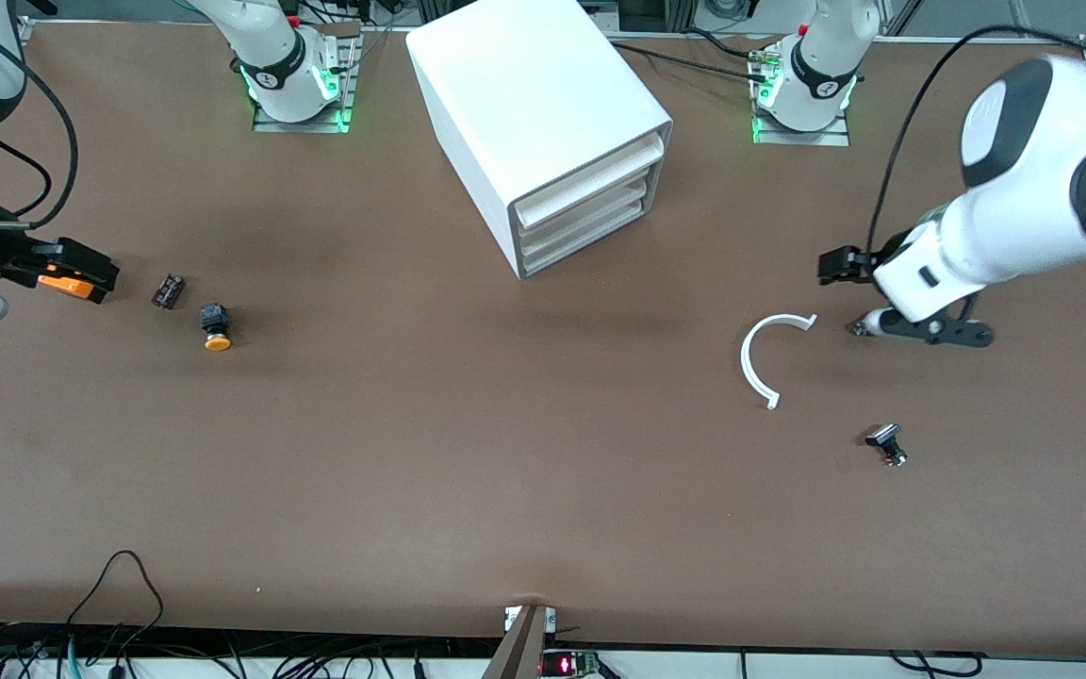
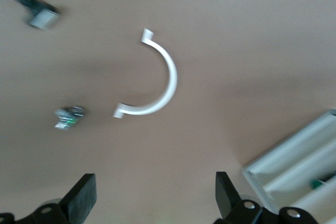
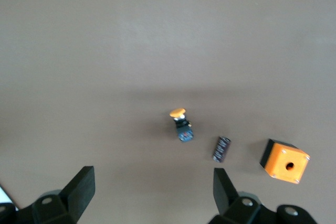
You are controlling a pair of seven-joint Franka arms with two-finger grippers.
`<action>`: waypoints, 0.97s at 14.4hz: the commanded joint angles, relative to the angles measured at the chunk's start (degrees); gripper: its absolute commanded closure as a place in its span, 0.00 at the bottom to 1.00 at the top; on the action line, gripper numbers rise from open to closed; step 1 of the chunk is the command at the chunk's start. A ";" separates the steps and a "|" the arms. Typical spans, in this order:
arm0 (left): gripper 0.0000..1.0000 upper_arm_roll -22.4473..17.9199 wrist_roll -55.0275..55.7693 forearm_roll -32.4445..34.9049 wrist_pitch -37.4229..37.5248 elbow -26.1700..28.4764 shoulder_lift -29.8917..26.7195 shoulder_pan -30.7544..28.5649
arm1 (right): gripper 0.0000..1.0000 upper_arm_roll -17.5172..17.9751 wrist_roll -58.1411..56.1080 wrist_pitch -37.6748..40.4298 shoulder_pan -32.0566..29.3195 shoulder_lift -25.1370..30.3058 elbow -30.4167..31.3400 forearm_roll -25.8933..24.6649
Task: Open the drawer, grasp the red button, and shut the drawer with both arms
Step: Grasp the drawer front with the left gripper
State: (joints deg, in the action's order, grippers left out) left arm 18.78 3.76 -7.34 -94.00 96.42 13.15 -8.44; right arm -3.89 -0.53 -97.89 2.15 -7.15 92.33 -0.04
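Observation:
The white cabinet (image 1: 543, 113) stands between the two arm bases. Its stacked tray drawers (image 1: 590, 203) all sit pushed in, and a corner of them shows in the left wrist view (image 2: 294, 166). The red-capped button is not in view. My left gripper (image 1: 934, 332) is open and empty, up over the table toward the left arm's end, beside a white arc piece (image 1: 758, 358). My right gripper (image 1: 81, 269) is open and empty, over an orange box with a hole (image 1: 65, 283) at the right arm's end.
An orange-yellow capped button (image 1: 216, 328) (image 3: 180, 121) and a small black cylinder (image 1: 168, 290) (image 3: 222, 148) lie beside the orange box (image 3: 285, 162). A small black part (image 1: 887, 443) (image 2: 41, 15) lies nearer the front camera than the arc (image 2: 157, 77). A tiny part (image 1: 859, 327) (image 2: 69, 116) lies by the arc's end.

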 commanded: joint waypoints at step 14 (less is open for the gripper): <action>0.01 2.66 -21.59 -47.58 -17.18 28.29 7.06 10.54 | 0.00 0.29 0.88 -7.39 7.51 -6.03 0.39 4.61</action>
State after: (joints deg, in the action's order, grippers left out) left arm 21.12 -13.80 -51.52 -110.33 122.05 21.34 1.22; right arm -3.39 -0.51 -103.41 8.08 -12.30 92.53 3.64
